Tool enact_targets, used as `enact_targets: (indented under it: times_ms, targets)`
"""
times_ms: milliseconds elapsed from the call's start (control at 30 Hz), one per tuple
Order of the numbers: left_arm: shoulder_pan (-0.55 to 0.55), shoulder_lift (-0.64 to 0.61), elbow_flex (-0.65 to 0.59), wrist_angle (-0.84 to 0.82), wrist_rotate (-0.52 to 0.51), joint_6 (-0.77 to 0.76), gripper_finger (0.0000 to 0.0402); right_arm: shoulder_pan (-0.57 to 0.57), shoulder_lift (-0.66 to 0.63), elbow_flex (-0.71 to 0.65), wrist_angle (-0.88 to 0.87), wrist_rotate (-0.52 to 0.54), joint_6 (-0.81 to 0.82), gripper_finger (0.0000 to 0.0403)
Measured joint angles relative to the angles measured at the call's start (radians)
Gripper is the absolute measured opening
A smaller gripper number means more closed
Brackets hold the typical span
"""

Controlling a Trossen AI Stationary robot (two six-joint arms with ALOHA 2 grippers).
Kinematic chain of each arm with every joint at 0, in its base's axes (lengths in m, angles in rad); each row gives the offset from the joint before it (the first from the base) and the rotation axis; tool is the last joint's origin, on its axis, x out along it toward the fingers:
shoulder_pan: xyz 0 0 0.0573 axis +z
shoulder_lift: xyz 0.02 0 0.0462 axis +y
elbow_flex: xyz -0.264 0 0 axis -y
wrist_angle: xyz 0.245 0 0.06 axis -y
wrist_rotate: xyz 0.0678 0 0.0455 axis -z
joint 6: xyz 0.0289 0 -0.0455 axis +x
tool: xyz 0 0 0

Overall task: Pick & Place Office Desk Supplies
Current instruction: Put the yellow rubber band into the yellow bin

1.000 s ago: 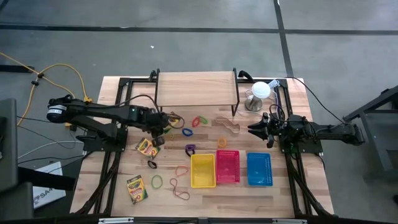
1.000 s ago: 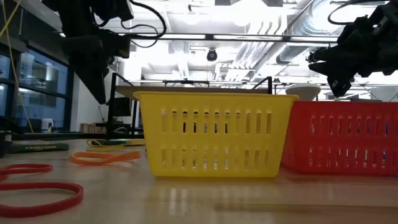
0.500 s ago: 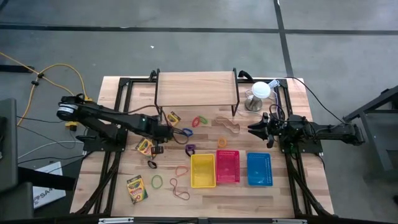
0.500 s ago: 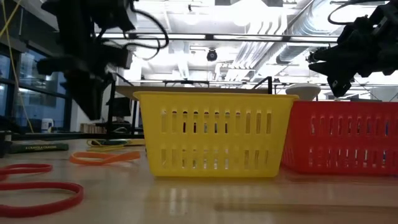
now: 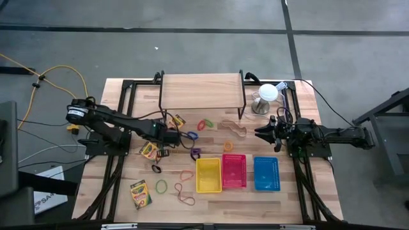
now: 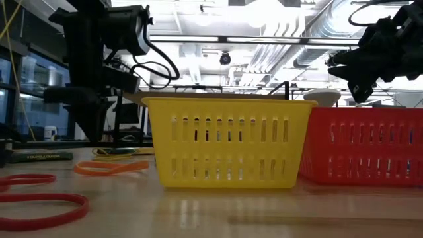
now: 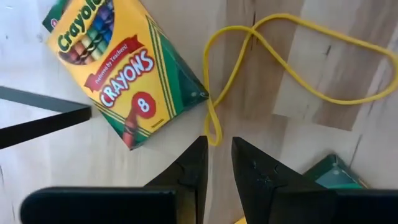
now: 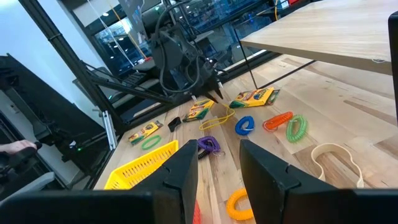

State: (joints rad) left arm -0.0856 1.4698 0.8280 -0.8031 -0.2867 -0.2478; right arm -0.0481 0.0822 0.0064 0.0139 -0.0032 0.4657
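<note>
My left gripper (image 7: 219, 144) points steeply down at the table's left centre (image 5: 172, 136). Its fingers are open by a narrow gap, just over the near end of a yellow rubber-band loop (image 7: 273, 59) that lies flat on the wood. Whether the tips touch the band, I cannot tell. One crayon box (image 7: 121, 68) lies flat beside the band, and a second box (image 7: 333, 177) shows at the edge. My right gripper (image 8: 214, 162) waits level at the table's right (image 5: 261, 133), open, with nothing between its fingers.
Yellow (image 5: 208, 174), red (image 5: 234, 170) and blue (image 5: 266, 173) baskets stand near the front centre. Loose bands, coils and rings (image 5: 204, 124) lie between the arms, and a third crayon box (image 5: 140, 193) lies front left. A wooden riser (image 5: 202, 91) and a white dome (image 5: 268, 96) stand at the back.
My left gripper has sunk toward the table and gone a little toward the table's right, over the crayon boxes and the yellow band, turning slightly as it went. Its finger gap looks unchanged.
</note>
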Motion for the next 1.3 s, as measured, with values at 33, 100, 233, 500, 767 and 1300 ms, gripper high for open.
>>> enact_targets:
  times_ms: [33,100,233,500,767,1300]
  targets:
    - [0.0,0.003,0.0,-0.001,0.0,0.0,0.0066,0.0,0.0,0.0,0.0,0.0,0.0,0.0107]
    - [0.0,0.008,-0.001,-0.002,0.0,-0.001,0.0066,0.0,0.0,0.0,0.0,0.0,0.0,0.0107]
    - [0.0,0.025,-0.001,-0.003,-0.001,-0.008,0.0066,0.0,0.0,0.0,0.0,0.0,0.0,0.0107]
    - [0.0,0.069,-0.001,0.018,-0.009,-0.015,0.0066,0.0,0.001,0.0,0.002,0.0,0.0,0.0107]
    - [0.013,0.072,-0.001,0.034,-0.045,-0.015,0.0066,0.0,0.001,0.0,0.003,0.0,0.0,0.0107]
    - [0.014,0.085,-0.001,0.037,-0.042,-0.014,0.0064,0.0,0.001,0.0,0.003,0.0,0.0,0.0107]
